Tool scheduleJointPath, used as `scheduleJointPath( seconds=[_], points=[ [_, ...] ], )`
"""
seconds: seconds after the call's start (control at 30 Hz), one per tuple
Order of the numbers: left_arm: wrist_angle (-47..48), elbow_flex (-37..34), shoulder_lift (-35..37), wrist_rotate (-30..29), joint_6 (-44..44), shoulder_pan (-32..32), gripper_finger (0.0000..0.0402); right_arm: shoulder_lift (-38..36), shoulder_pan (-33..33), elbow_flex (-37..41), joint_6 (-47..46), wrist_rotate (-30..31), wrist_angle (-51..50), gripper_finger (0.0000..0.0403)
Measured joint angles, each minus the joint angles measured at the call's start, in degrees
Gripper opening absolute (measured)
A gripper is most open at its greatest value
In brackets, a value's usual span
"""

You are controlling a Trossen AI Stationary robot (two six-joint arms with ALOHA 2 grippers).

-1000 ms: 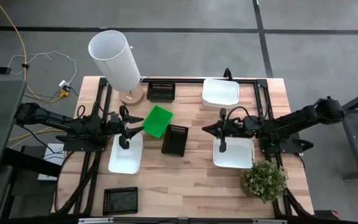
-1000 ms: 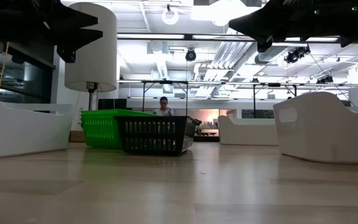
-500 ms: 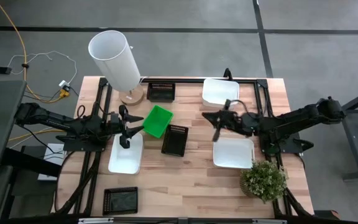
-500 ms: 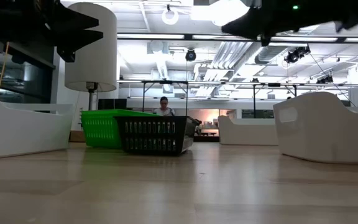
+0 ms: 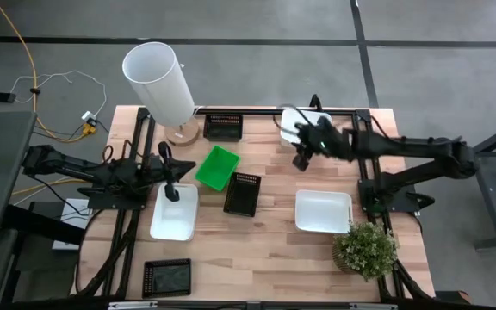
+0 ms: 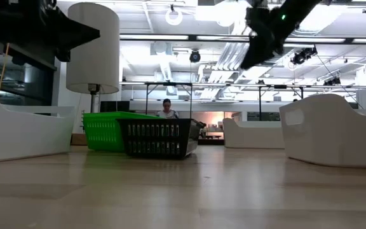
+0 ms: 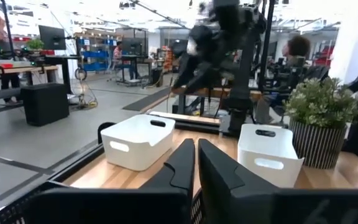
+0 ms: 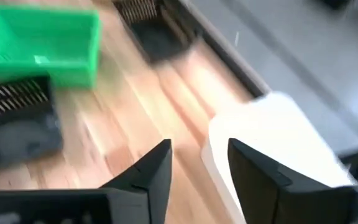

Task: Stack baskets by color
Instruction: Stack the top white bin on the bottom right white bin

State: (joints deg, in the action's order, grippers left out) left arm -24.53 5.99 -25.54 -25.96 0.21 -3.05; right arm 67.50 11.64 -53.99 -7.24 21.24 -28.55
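We judge the right gripper (image 5: 302, 161), fingers apart and empty, is reaching for the far white basket (image 5: 298, 120). Next: straddle its rim. Left gripper (image 5: 170, 191), fingers together, hangs over the near-left white basket (image 5: 176, 221).

A pale wooden bench (image 5: 265, 250) with lengthwise plank stripes carries baskets in three colours. One bright green basket (image 5: 218, 166) has a plain solid floor. Three white baskets are plain: one at the bench's left (image 5: 175, 214), one at the right (image 5: 323, 211), one at the far edge (image 5: 304, 121). Three black baskets show slatted sides: one beside the green one (image 5: 242, 193), one at the far edge (image 5: 223, 127), one at the near left corner (image 5: 167, 277). A tall white cylinder (image 5: 158, 82) stands on a tan wooden base. A green leafy plant (image 5: 365, 249) sits in a pot striped dark and light. Both arms are black. A yellow cable (image 5: 37, 69) crosses the grey floor (image 5: 437, 77), which is marked with dark lines.
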Motion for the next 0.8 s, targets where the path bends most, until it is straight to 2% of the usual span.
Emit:
scheduleJointPath(
  seconds=[0.17, 0.27, 0.4, 0.5, 0.8],
  points=[
    [0.3, 0.0, 1.0, 0.2, 0.0, 0.0, 0.0001, 6.1, 12.9, -6.1, 0.9, -15.5, -9.2, 0.0169],
    [0.3, 0.0, 1.0, 0.1, -1.4, 0.0, 0.0001, 11.3, 17.8, -7.5, 4.3, -20.3, -13.5, 0.0172],
    [0.8, 0.0, 1.0, -0.5, -3.0, 0.0, 0.0, 16.7, 20.9, -8.2, 8.9, -25.4, -15.0, 0.0172],
    [0.8, 0.0, 1.0, -0.7, -3.0, 0.0, 0.0, 19.4, 21.4, -8.2, 10.3, -26.2, -15.2, 0.0172],
    [1.2, 0.0, 1.0, -1.1, -2.6, 0.0, 0.0, 26.7, 21.4, -8.2, 11.8, -21.0, -13.4, 0.0172]
  ],
)
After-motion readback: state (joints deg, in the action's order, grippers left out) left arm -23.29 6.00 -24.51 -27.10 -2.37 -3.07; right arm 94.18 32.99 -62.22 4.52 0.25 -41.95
